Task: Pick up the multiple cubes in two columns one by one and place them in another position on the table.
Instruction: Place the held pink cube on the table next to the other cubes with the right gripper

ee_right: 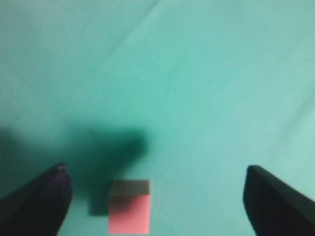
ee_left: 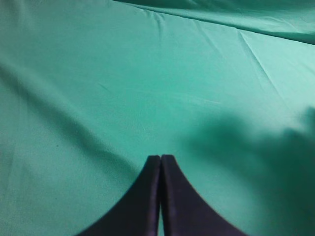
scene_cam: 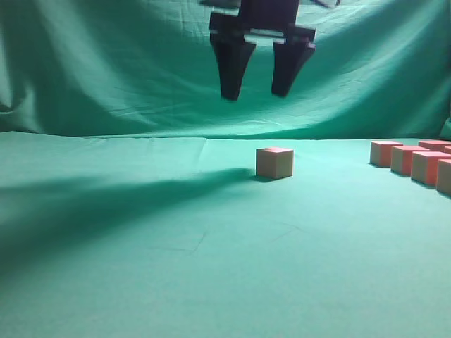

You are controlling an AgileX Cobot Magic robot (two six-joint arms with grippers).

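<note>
Cube (scene_cam: 274,163) flat on table (scene_cam: 176,267), corner toward camera, right claw (scene_cam: 258,90) spread above, left claw (ee_left: 161,158) pressed together.

Left of and in front of the lone pinkish-red, tan-sided cube (scene_cam: 274,163), the green cloth tabletop (scene_cam: 141,246) lies open. To its right, well apart, a cluster of matching cubes (scene_cam: 416,163) blocks passage.

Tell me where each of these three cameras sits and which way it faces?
Exterior: low at table height, looking along the table at the lone cube; right pincer hangs open above.
Left wrist: faces down at bare cloth; closed left pincer shows.
Right wrist: faces down between open fingers.
Shared: that cube.
</note>
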